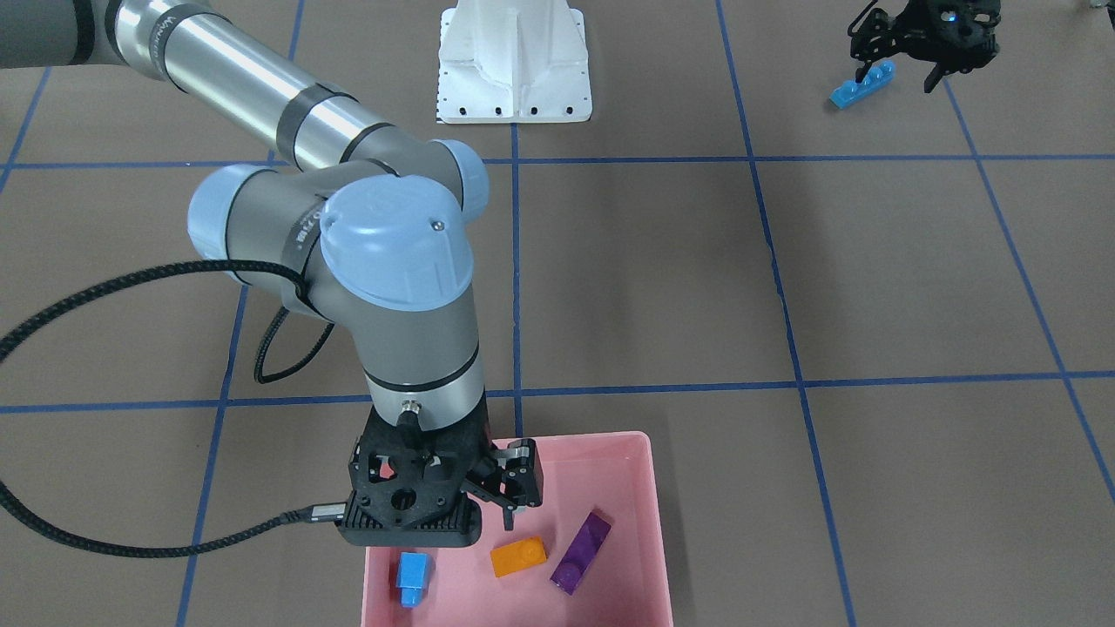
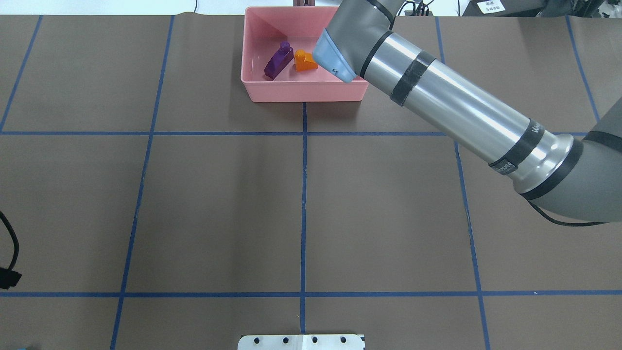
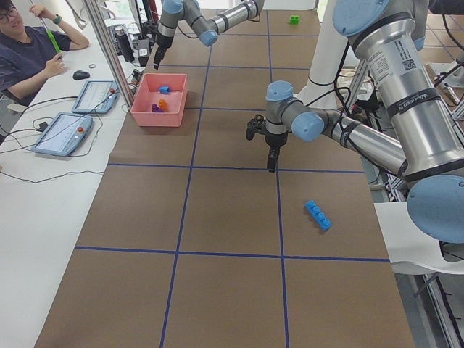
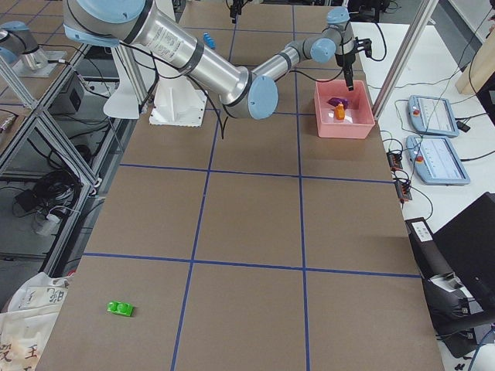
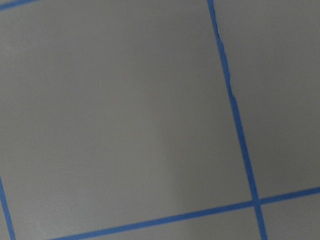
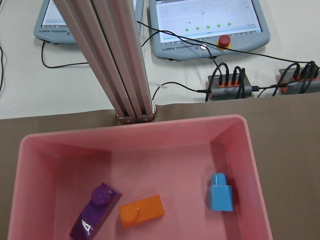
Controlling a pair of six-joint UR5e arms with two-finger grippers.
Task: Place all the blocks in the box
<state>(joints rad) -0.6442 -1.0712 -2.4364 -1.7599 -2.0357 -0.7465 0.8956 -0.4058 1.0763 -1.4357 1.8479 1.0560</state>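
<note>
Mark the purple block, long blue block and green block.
purple block (image 6: pixel 95 212), right wrist view, middle of its body.
long blue block (image 3: pixel 317 215), exterior left view, middle of its studded top.
green block (image 4: pixel 120 308), exterior right view, centre of its top.

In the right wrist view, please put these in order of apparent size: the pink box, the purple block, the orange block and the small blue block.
1. pink box
2. purple block
3. orange block and small blue block: they look about alike, so I do not rank them.
</note>
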